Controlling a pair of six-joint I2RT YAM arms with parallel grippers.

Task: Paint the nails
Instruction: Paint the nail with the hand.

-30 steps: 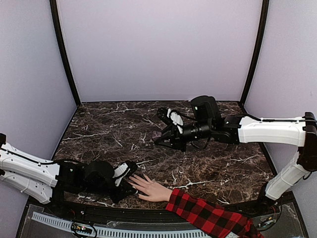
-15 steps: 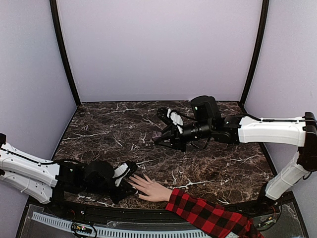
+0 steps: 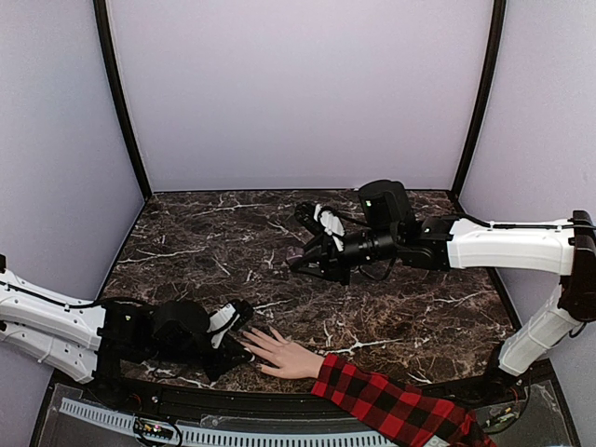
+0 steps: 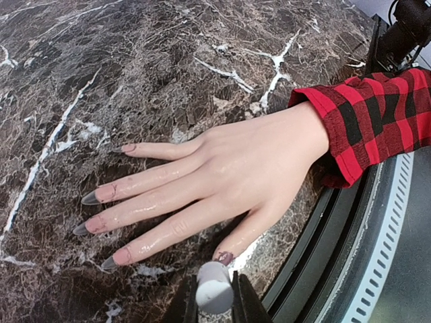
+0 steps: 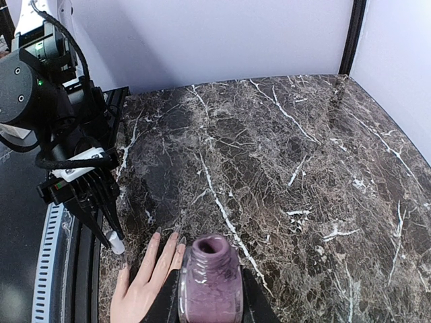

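**A:** Left gripper (image 4: 214, 301) is clamped on the white brush cap (image 4: 214, 286), which sits end-on to the wrist camera. The bristles are hidden under it.

**B:** Where are the nails (image 4: 89, 198) from there?

**A:** The thumb nail (image 4: 223, 257) is just ahead of the tip and already looks mauve. The other four fan out ahead and to the left, flat on the worktop (image 4: 135, 67). Their tips are dark grey; can't tell if they're coated. The hand (image 4: 249, 168) lies beyond, with the plaid sleeve (image 4: 377, 114) far right.

**B:** Right side?

**A:** Right gripper (image 5: 210, 299) is closed round the open purple bottle (image 5: 210, 266), held up off the worktop and well apart from the hand.

**B:** How to run the stroke?

**A:** My call:
- Tip low, light contact.
- Drag from cuticle toward nail tip along the finger's axis, one nail at a time.
- The nails are tiny, so sideways drift would smear skin.
- Don't press down, or the hand could slide.
- A re-dip means a trip to the bottle, so hold it upright and steady.
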